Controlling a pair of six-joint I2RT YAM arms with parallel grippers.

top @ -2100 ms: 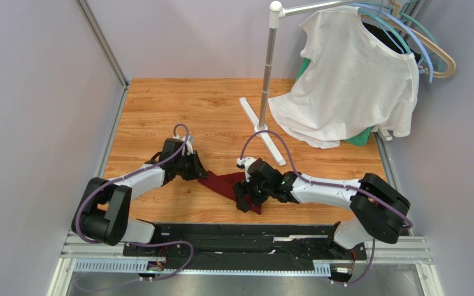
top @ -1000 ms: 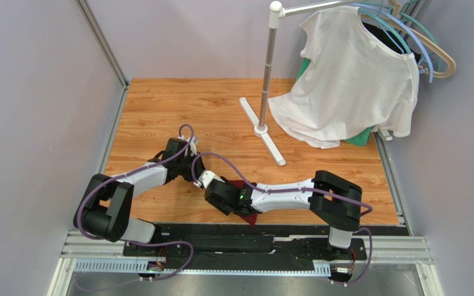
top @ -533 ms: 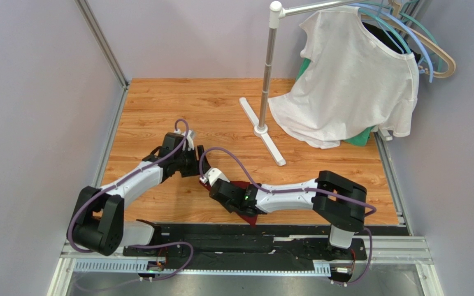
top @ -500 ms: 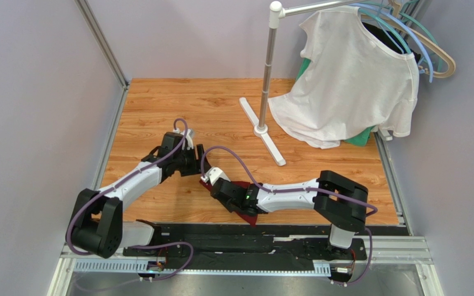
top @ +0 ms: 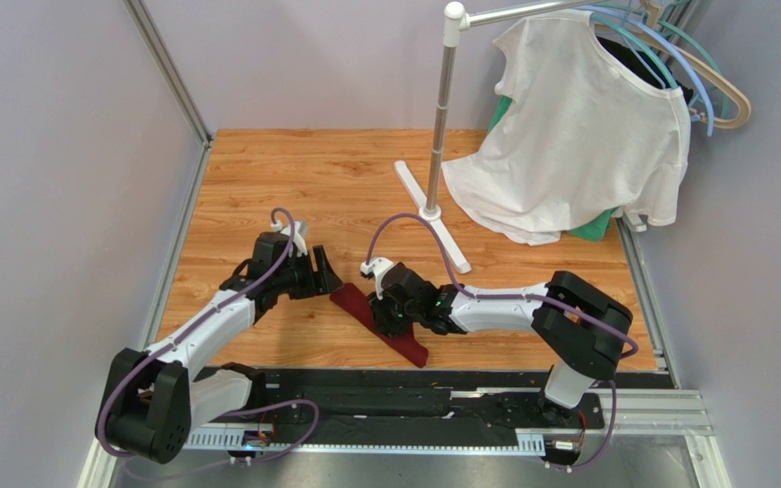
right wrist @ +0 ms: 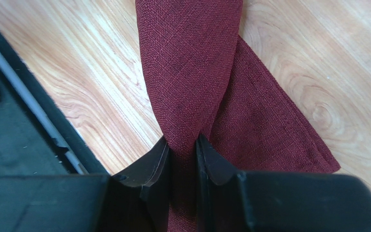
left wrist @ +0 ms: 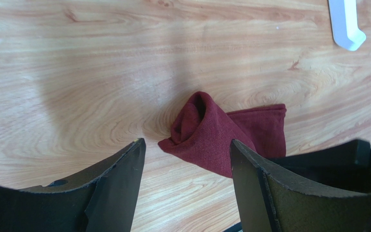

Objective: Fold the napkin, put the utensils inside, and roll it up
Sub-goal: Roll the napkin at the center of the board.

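Note:
The dark maroon napkin lies as a narrow, bunched strip on the wooden table, near the front edge. My right gripper is shut on a raised fold of the napkin; its jaws pinch the cloth between them. My left gripper stands open just left of the strip's far end. In the left wrist view the napkin's rolled end lies just beyond the open left gripper, apart from the fingers. No utensils are in view.
A white clothes rack pole with a flat foot stands at the back, with a white T-shirt on hangers at the back right. The foot's tip shows in the left wrist view. A black rail runs along the table's near edge.
My left gripper has opened, let go of the napkin and risen a little. My right gripper has moved a little left and shut on the napkin, pulling the cloth into a strip.

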